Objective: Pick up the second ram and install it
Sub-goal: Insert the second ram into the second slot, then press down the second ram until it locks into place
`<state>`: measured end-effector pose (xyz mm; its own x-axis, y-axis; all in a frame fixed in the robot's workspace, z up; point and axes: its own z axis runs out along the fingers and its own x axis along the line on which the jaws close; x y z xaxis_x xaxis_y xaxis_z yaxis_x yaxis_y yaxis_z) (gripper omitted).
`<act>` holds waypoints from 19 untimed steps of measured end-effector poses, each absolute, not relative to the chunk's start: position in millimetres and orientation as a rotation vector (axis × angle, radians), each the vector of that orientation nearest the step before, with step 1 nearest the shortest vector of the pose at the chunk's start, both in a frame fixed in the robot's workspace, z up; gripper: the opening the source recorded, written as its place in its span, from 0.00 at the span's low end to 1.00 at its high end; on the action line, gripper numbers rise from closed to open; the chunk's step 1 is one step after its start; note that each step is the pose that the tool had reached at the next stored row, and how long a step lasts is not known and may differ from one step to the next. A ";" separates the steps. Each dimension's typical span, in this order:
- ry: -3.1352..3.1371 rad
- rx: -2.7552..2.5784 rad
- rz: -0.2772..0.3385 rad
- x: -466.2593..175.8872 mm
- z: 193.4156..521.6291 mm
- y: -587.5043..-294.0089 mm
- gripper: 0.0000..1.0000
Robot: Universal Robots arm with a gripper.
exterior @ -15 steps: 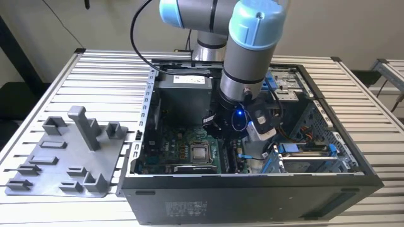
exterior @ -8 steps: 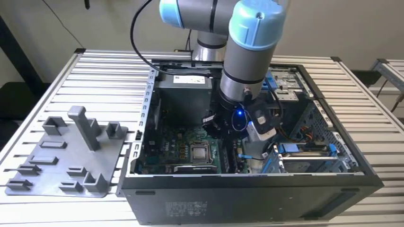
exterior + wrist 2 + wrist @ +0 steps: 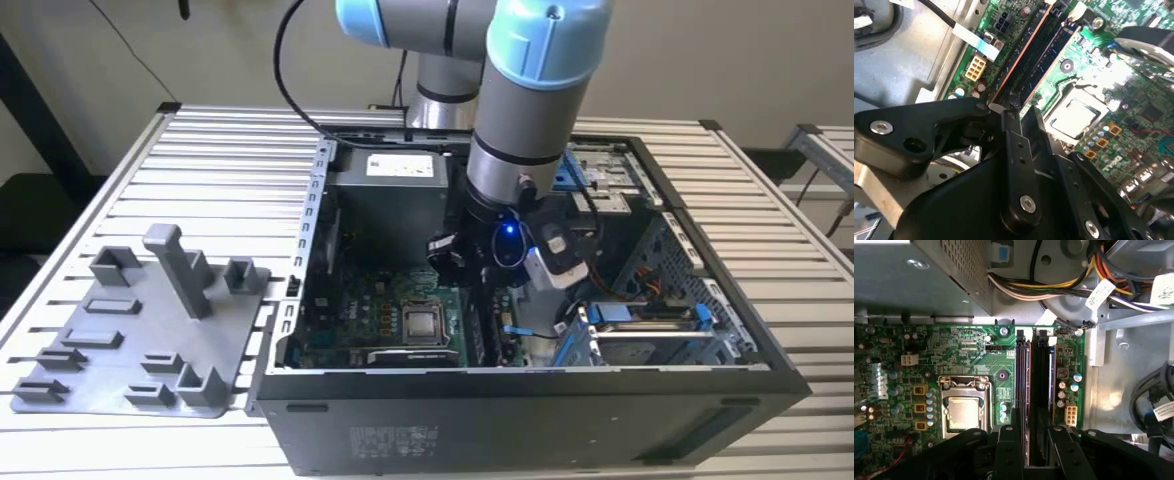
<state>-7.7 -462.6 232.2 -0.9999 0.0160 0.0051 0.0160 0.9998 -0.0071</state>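
Observation:
My gripper (image 3: 509, 300) is down inside the open computer case (image 3: 747, 330), over the memory slots beside the processor (image 3: 963, 412). In both wrist views two long dark sticks stand on edge in neighbouring slots of the green motherboard (image 3: 974, 350). The second ram (image 3: 1027, 385) (image 3: 1050, 65) is the stick nearer the processor. It runs straight in between my black fingers (image 3: 1009, 445). The gripper (image 3: 1027, 442) (image 3: 1023, 117) is part open around its near end. The other stick (image 3: 1042, 380) stands right beside it.
A grey fixture tray (image 3: 147, 340) with upright posts lies on the slatted table at the exterior view's left of the case. A bundle of coloured cables (image 3: 1064, 287) and the metal power supply box (image 3: 919, 275) sit beyond the slots. The drive cage (image 3: 641, 330) stands close to the arm.

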 end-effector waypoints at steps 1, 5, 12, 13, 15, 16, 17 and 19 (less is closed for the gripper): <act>-3.136 -0.025 0.011 -7.7 236.5 -462.6 0.28; -3.136 -0.025 0.011 -7.7 249.1 -462.6 0.28; -3.137 -0.025 0.011 -7.6 249.3 -462.6 0.13; -3.137 -0.025 0.011 -7.7 249.3 -462.6 0.13; -3.137 -0.025 0.011 -7.7 249.4 -462.6 0.11; -3.137 -0.025 0.011 -7.7 249.4 -462.6 0.11; -3.137 -0.025 0.011 -7.7 249.4 -462.6 0.11; -3.138 -0.025 0.011 -7.6 249.7 -462.6 0.11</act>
